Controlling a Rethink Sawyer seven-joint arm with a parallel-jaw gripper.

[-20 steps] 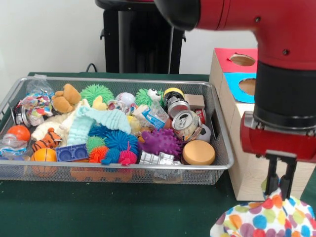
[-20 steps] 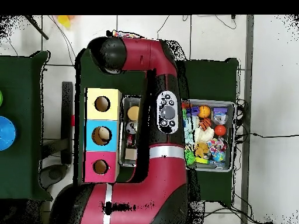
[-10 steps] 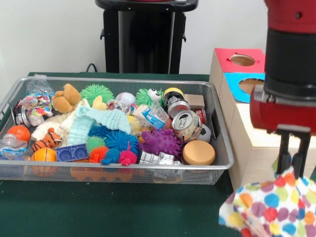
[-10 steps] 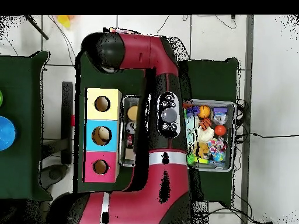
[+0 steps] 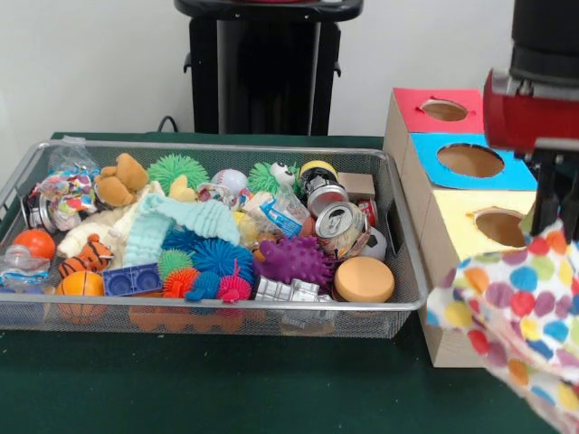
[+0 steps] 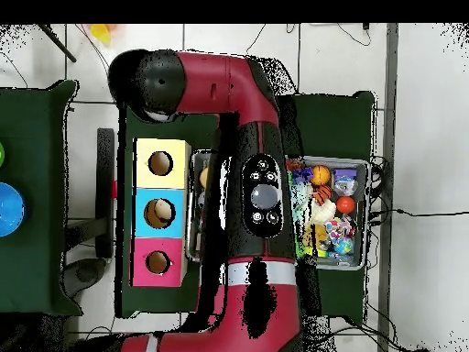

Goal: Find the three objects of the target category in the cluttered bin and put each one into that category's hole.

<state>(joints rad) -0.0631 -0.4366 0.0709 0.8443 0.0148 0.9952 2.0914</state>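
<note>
My gripper [image 5: 556, 215] hangs at the right edge of the front view, shut on a white cloth with coloured polka dots [image 5: 516, 312]. The cloth droops below the fingers, just right of the yellow hole [image 5: 500, 226] and partly in front of the box's near end. A pale teal cloth [image 5: 185, 219] lies in the middle of the wire bin [image 5: 208, 147]. In the overhead view the arm [image 6: 261, 197] covers the gripper and the cloth.
The wooden box has a blue hole [image 5: 470, 160] and a red hole [image 5: 444, 109] behind the yellow one. The bin holds spiky balls [image 5: 294, 260], a crushed can [image 5: 339, 222], a tan disc [image 5: 364, 278], plush toys and orange balls. Overhead shows the box [image 6: 160, 213] and bin [image 6: 368, 215].
The gripper has risen and shifted right with the polka-dot cloth, from low in front of the box up to beside the yellow hole. The bin's contents are unmoved.
</note>
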